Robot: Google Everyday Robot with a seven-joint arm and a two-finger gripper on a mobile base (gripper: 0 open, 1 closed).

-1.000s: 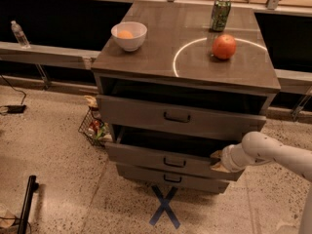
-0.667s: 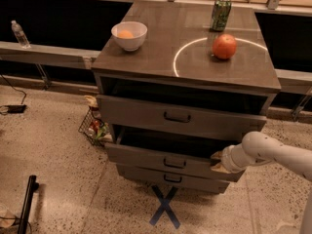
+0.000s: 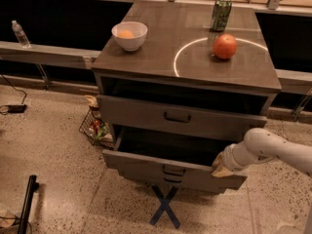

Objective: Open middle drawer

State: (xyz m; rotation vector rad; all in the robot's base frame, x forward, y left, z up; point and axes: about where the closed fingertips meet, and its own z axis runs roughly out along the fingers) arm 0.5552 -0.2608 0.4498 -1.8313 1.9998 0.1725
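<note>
Fingers touch right rim of middle drawer, below top drawer.

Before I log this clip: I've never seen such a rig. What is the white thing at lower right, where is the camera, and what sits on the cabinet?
The white tube is the robot's single arm. It ends in a gripper, the grasping part, which sits at the right end of the middle drawer, on its front's top edge. That drawer stands well pulled out; the top drawer is out a little. There is one picture, looking down at the cabinet's front from above; where the camera is mounted is not recorded. On the cabinet top are a white bowl with something orange inside, a green can and a round red-orange fruit.
</note>
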